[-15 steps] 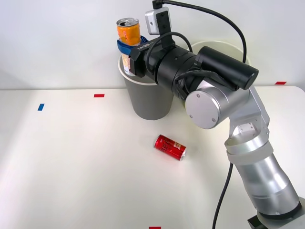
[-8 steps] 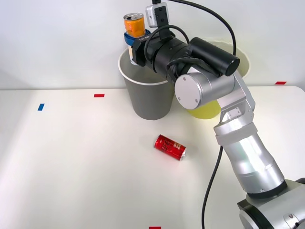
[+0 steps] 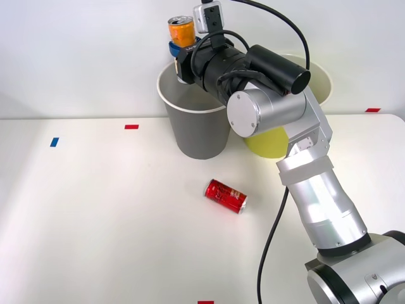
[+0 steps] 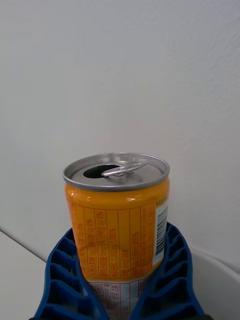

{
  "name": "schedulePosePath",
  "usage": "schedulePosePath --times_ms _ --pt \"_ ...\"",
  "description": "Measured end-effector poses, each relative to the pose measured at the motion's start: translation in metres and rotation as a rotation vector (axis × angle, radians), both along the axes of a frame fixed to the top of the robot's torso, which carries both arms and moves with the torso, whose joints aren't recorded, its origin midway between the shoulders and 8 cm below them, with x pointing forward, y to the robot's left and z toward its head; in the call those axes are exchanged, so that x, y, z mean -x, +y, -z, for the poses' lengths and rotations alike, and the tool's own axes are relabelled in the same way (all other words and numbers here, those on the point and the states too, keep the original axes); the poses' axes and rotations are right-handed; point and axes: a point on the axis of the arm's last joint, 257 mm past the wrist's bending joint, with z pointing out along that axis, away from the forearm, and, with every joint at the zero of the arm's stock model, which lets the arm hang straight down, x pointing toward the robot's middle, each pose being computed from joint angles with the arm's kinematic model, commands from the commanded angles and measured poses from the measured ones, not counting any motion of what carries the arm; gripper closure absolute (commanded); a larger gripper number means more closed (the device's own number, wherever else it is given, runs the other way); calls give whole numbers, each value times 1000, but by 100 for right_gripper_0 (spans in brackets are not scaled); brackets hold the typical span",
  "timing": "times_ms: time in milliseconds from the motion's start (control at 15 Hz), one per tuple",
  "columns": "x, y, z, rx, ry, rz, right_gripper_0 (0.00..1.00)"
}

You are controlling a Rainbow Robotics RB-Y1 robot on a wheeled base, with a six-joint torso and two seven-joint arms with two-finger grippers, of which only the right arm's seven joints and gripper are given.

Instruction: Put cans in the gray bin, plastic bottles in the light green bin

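Blue ribbed fingers (image 4: 165,280) of the right gripper (image 3: 180,52) clamp the opened orange-banded can (image 3: 181,30) upright above the gray bin (image 3: 196,130). Likely empty, light and dentable, it suits this low mid-body grip.

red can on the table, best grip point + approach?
Come from straight above and close the pincer across the middle of the red can. It lies on its side on the table, silver end toward the robot's right, so the round body is the narrow span, and nothing crowds it.

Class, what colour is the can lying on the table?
Shiny red can with silver ends, best seen in the front view.
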Motion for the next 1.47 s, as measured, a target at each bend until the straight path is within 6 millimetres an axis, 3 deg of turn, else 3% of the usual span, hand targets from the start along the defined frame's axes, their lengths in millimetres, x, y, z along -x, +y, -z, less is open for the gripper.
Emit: schedulePosePath --times_ms 67,133,600,867,1133,1467 --pt "0 0 0 -1 -2 2 21" --pt "0 0 -1 -4 -2 2 0" --pt "-1 -3 -5 -3 -30 14 0" --pt "6 -23 -6 -53 -176 46 0" --pt "49 -72 20 -95 -312 82 0" --pt "99 -117 59 -41 -291 82 0"
